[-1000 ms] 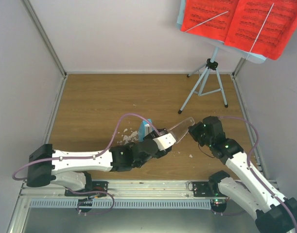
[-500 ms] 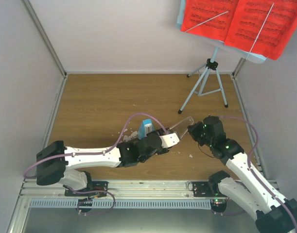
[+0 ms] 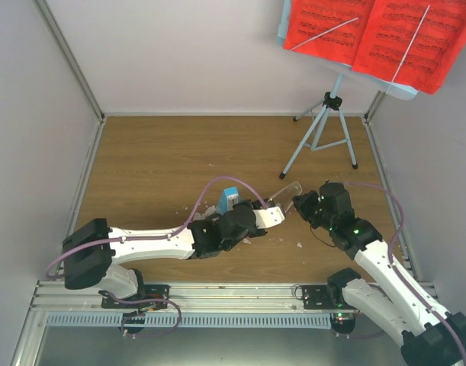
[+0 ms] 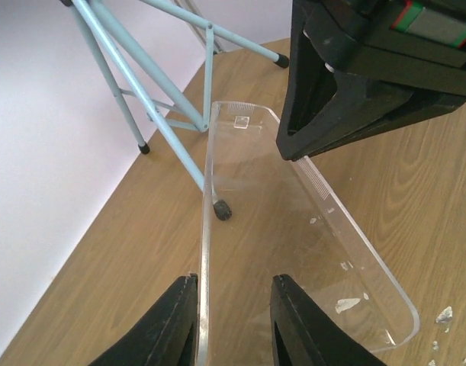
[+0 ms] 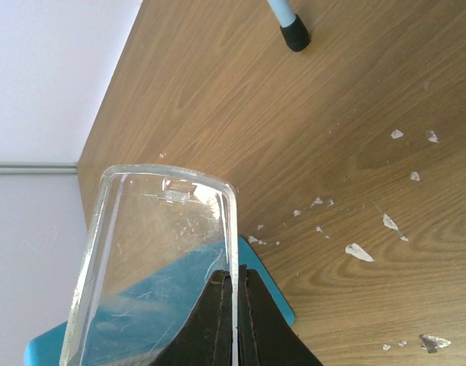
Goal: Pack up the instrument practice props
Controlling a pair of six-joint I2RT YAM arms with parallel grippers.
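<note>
clear piece [image 4: 278, 252]: just the one. It's see-through hard plastic, flat and thin, with rounded corners, fine ruler-like ticks along one edge and a tiny square tab near one end. It's held up off the table between the two arms, around mid-table and a bit toward the near right side.
right fingers [image 5: 217, 320]: black, clenched tight on one thin edge of the clear piece, with no gap showing.
left fingers [image 4: 175, 328]: two ridged black ones, partly apart, with the clear piece's long edge running between them. They aren't squeezed onto it, and I can't tell if either one actually touches.
blue box [image 3: 227, 200]: one, small, bright blue with a white face. It sits about mid-table right by the left arm's wrist, and in the right wrist view the blue shows through the clear plastic.
music stand [image 3: 324, 136]: one, made of thin pale-blue tubes. It has three tripod legs with dark feet and stands in the far right corner of the table.
red pages [image 3: 328, 30]: two, printed with black staves, side by side on the stand's plate. Each has a thin pale rod lying across it, and they cover most of the plate.
white scraps [image 3: 300, 245]: little flakes, too many and too tiny to count. They're scattered from mid-table toward the near edge.
table [image 3: 156, 160]: brown wood-grain top.
</note>
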